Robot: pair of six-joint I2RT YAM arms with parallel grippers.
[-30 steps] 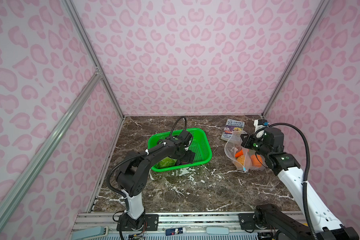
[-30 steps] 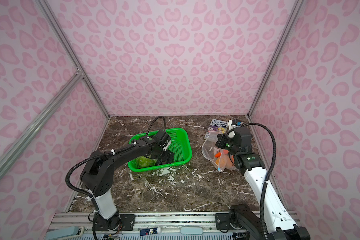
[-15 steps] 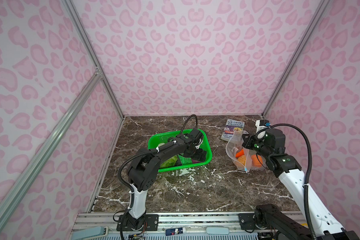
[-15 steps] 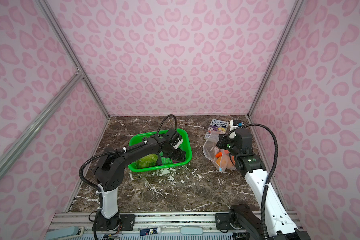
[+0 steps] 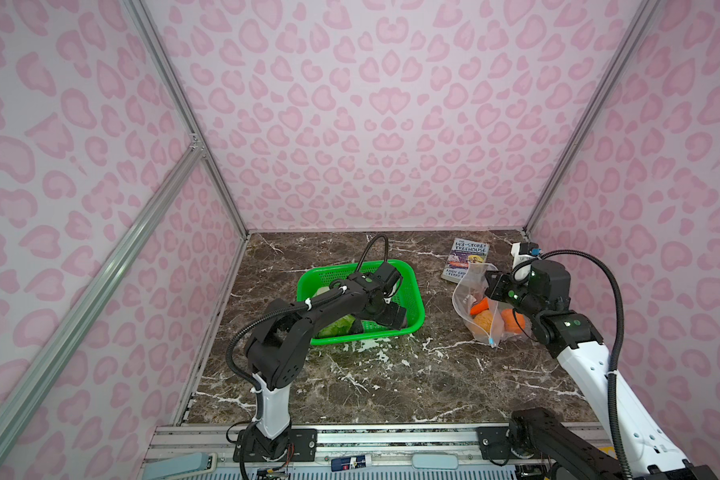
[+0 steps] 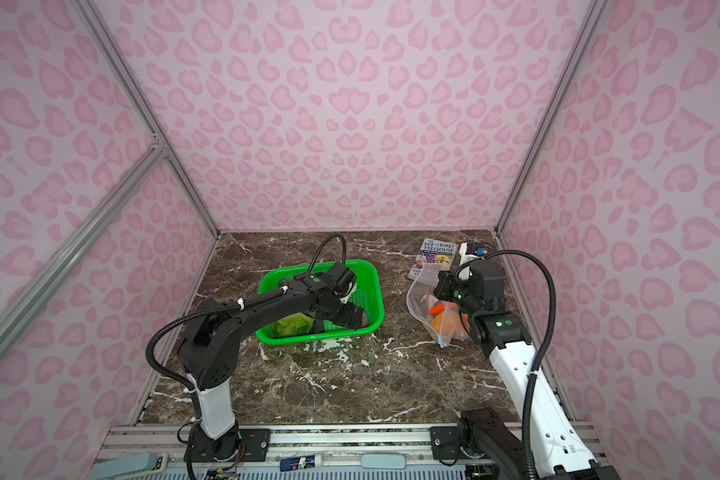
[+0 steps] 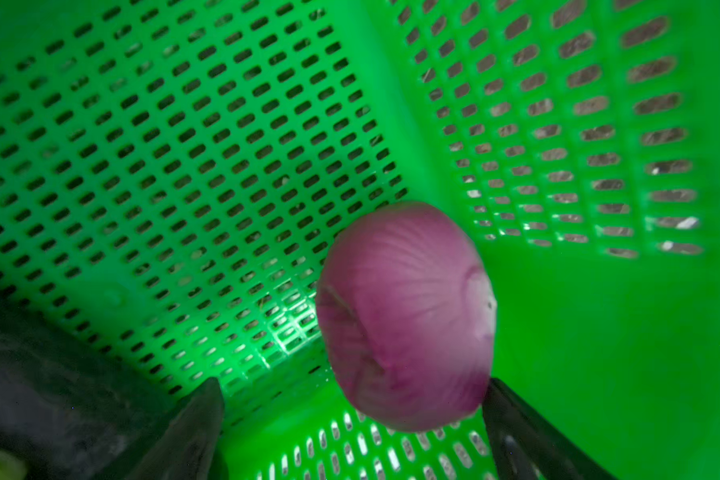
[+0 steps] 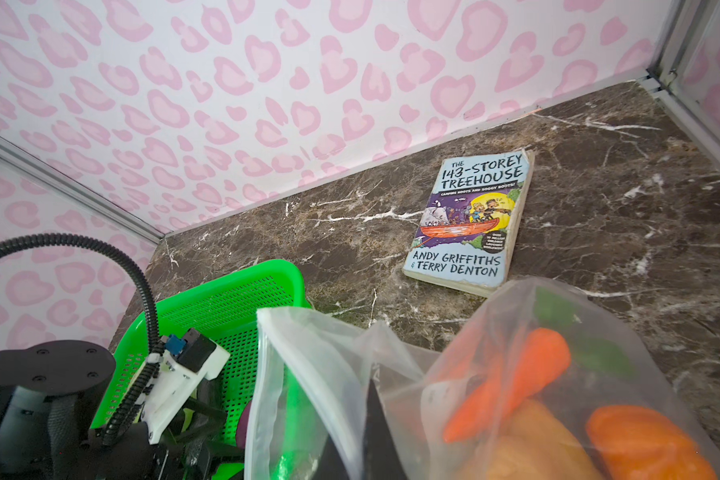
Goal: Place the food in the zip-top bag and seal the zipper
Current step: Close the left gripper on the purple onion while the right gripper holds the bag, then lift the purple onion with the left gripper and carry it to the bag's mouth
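Onion [image 7: 404,316] fills the left wrist view between spread jaws, barely visible overhead.

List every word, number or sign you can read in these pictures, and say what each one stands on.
"THE 143-STOREY TREEHOUSE": title on the light blue paperback book.
"CAMPING HOOTS AND SOGGY BOOTS!": small line under that title.
"ANDY GRIFFITHS & TERRY DENTON": foot of the same cover.
On the cover, a round black badge: too small to read.
On the clear crinkly plastic zip-top bag: faint white print, too blurred to read.

Left hand [image 6: 356,318] inside green basket [image 6: 362,264].
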